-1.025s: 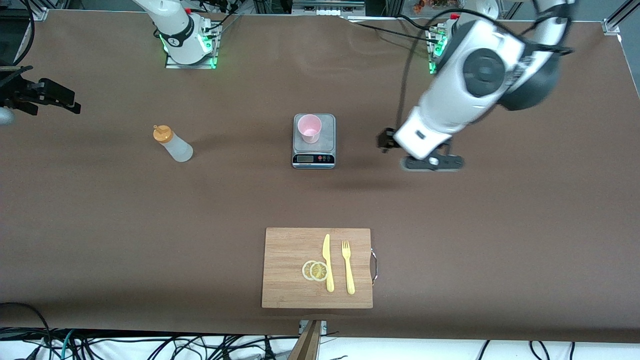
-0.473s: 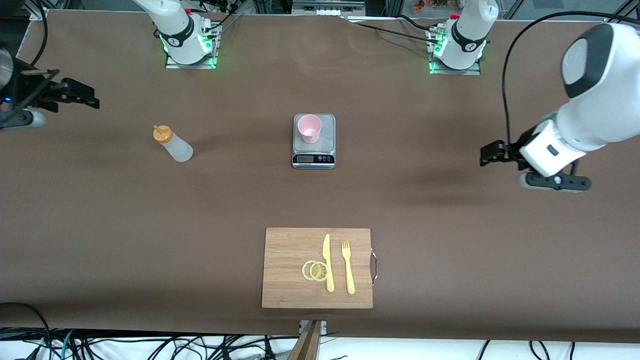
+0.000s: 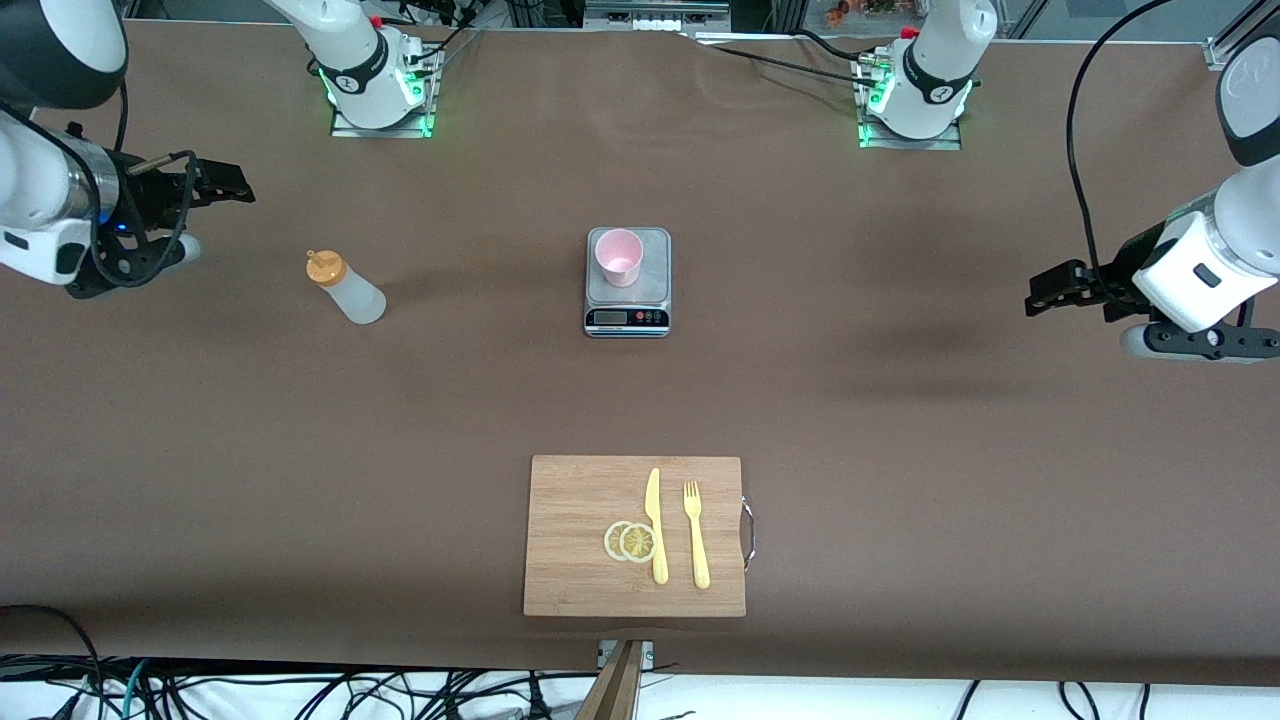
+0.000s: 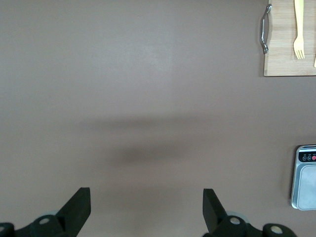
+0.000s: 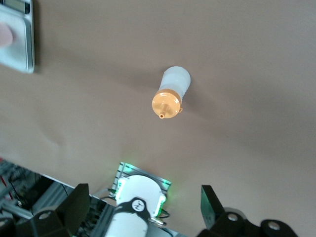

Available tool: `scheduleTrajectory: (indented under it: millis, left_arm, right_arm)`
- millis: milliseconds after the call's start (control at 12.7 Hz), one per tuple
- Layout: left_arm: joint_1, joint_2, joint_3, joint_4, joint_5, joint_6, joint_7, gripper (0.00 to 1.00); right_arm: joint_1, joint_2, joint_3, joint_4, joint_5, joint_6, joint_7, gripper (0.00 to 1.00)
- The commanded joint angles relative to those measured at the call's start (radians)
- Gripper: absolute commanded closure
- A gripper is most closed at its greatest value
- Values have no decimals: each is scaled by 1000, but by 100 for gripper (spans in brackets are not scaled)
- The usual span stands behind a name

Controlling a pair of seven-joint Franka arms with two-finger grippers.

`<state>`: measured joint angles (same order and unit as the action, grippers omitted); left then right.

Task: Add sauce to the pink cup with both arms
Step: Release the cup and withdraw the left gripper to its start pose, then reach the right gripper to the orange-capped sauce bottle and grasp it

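The sauce bottle (image 3: 343, 288), whitish with an orange cap, stands on the brown table toward the right arm's end; it also shows in the right wrist view (image 5: 171, 93). The pink cup (image 3: 619, 256) stands on a small grey scale (image 3: 655, 285) at mid-table. My right gripper (image 3: 232, 186) is open and empty, in the air beside the bottle at the right arm's end; its fingers (image 5: 76, 202) show wide apart. My left gripper (image 3: 1040, 296) is open and empty over bare table at the left arm's end, well away from the scale (image 4: 306, 182).
A wooden cutting board (image 3: 570, 500) lies near the table's front edge, nearer the front camera than the scale, with a yellow knife (image 3: 655, 525), a yellow fork (image 3: 695, 535) and lemon slices (image 3: 630, 541). The right arm's base (image 5: 140, 202) shows in the right wrist view.
The left arm has swung from beside the scale out to the left arm's end of the table. The right gripper has moved in from the table's end toward the bottle.
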<state>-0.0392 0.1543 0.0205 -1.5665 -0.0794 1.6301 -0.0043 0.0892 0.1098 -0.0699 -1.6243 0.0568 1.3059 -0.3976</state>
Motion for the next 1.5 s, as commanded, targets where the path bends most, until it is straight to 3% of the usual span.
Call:
scheduleTrajectory:
  millis: [0, 315, 473, 868, 1420]
  left_arm:
    - [1, 34, 1, 60, 18, -42, 23, 0]
    - [1, 53, 1, 92, 20, -52, 21, 0]
    - [2, 63, 1, 102, 20, -58, 23, 0]
    - [-2, 65, 1, 103, 18, -58, 21, 0]
    - [-1, 80, 1, 125, 7, -59, 20, 0]
  right_arm:
    - [-9, -21, -79, -109, 24, 96, -259, 0]
    - [-11, -10, -281, -300, 149, 274, -724, 0]
    - [-12, 14, -316, -350, 207, 334, -934, 0]
    - [-77, 189, -327, -345, 458, 317, -1494, 0]
    - [-140, 347, -327, -341, 682, 210, -2002, 0]
